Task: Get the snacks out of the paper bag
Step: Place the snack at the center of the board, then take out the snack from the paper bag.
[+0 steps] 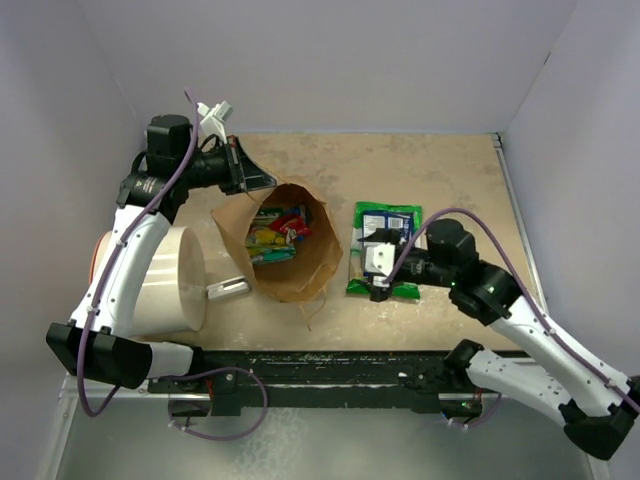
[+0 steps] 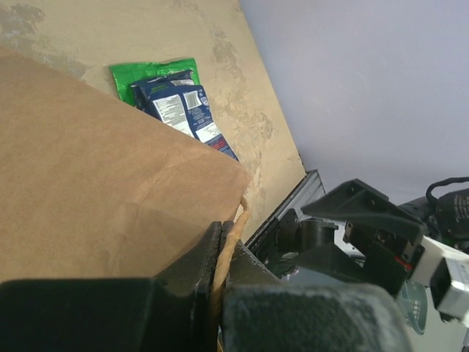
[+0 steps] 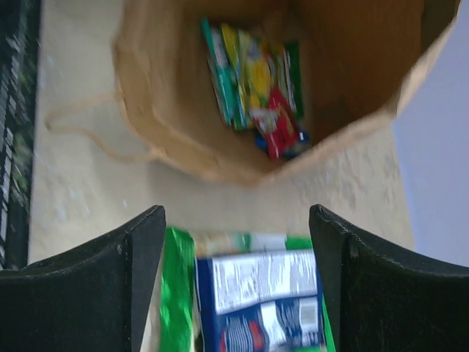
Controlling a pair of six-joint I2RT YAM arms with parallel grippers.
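Over to the left gripper, its fingers pressed together on the far-left rim of the paper bag, pinching kraft paper and what looks like a twisted handle. The bag sits mid-table with its mouth wide open to the overhead camera, and down inside lies a cluster of snacks: red, yellow-green, teal and blue packets jumbled together (the right wrist view is blurred, so individual labels are unreadable). Now the right gripper, fingers spread wide and holding nothing, moves high above two packets lying on the table to the right of the bag: a blue packet lying on top of a larger green packet. On the left, a white cylinder lies beside the bag, with a small white-grey bar between them.
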